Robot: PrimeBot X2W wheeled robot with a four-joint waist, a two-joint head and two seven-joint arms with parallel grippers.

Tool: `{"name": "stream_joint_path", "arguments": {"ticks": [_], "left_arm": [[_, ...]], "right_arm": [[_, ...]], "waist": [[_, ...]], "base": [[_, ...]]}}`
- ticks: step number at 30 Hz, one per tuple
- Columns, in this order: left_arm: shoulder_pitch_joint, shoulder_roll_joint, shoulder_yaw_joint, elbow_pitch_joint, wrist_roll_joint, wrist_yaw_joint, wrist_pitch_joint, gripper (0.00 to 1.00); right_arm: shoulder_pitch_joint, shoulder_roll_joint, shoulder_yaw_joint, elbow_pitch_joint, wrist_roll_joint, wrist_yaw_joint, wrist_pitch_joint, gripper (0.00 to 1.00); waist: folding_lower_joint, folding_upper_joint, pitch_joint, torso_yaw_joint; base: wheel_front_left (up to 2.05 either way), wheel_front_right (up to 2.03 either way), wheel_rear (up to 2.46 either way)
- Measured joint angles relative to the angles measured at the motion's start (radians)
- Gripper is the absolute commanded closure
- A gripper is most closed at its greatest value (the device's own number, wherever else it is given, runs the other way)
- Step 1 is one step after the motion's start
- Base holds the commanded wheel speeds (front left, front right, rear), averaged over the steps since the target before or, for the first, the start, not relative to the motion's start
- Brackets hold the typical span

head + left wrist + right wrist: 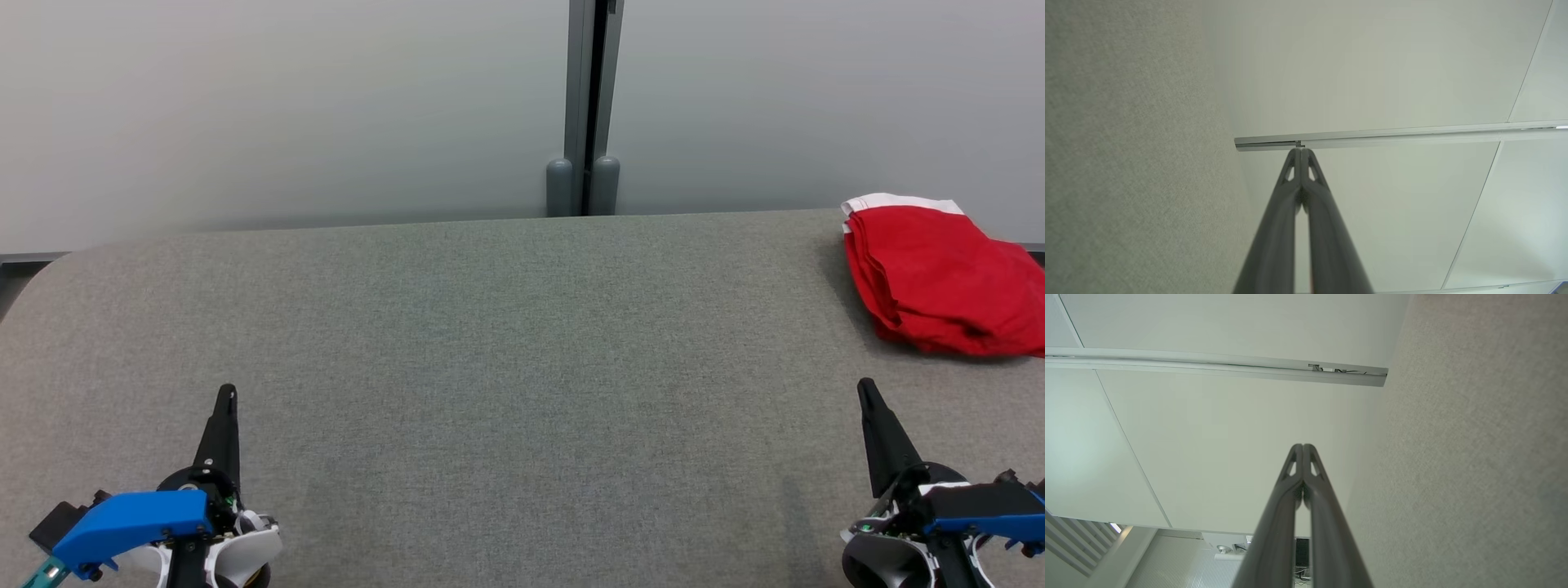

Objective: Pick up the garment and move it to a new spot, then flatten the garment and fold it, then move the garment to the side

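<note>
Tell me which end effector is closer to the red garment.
The right end effector, at the head view's lower right: the red garment lies just beyond it. The left end effector sits far across the table.

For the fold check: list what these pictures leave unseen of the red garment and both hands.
1. Head view: the red garment runs off the picture's right edge, so its full outline cannot be made out.
2. Head view: its lower layers, and what kind of garment it is, are hidden by the top fold.
3. Head view: the left hand and right hand are cut off at the wrist by the bottom edge.
</note>
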Motion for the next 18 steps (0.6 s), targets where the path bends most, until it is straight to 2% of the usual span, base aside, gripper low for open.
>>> {"name": "stream_joint_path", "arguments": {"ticks": [10,18], "left_arm": [[-0.004,-0.004,0.012,-0.010,-0.053,-0.003,0.016,1.00],[-0.004,-0.005,0.012,-0.011,-0.053,-0.005,0.016,1.00]], "right_arm": [[-0.002,-0.001,0.000,-0.002,0.066,0.000,0.009,1.00],[-0.003,-0.001,0.000,-0.002,0.066,0.000,0.009,1.00]], "waist": [[0.0000,0.0000,0.002,0.001],[0.0000,0.0000,0.002,0.001]], "base": [[0.00,0.00,0.00],[0.00,0.00,0.00]]}}
